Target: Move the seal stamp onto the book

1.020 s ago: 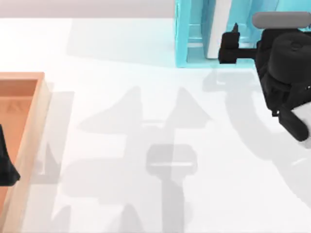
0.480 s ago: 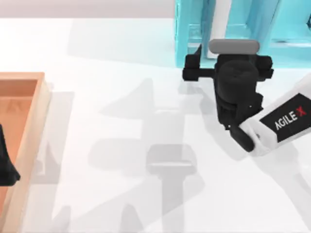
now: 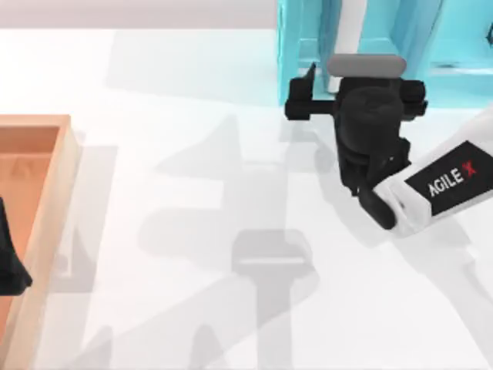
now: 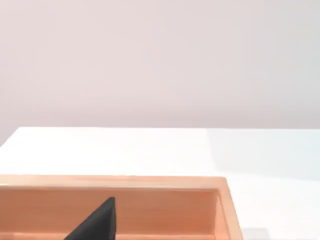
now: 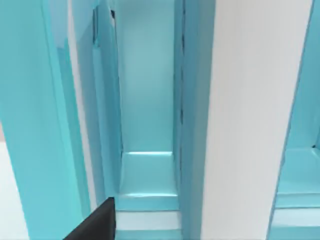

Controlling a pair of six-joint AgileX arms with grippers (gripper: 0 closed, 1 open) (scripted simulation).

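Note:
The seal stamp is out of view. The book [image 3: 350, 31] stands upright inside the cyan shelf unit [image 3: 296, 54] at the back of the table; its white page edges [image 5: 255, 110] and teal cover face the right wrist view. My right gripper [image 3: 358, 77] is at the front of the shelf, pointing at the book, open and holding nothing. One of its black fingers [image 3: 308, 77] is at the shelf's left wall, and a fingertip [image 5: 97, 222] is also visible in the right wrist view. My left gripper [image 3: 6, 258] is parked over the wooden tray, open and holding nothing.
A shallow wooden tray [image 3: 65, 177] lies along the table's left edge, and its rim [image 4: 150, 182] appears in the left wrist view. The shelf unit has several narrow vertical compartments [image 5: 147, 130]. Bare white tabletop [image 3: 231, 231] spreads between the tray and the right arm.
My right arm swung left from the table's right edge to the front of the shelf, then edged a little closer to it. The left arm has stayed still.

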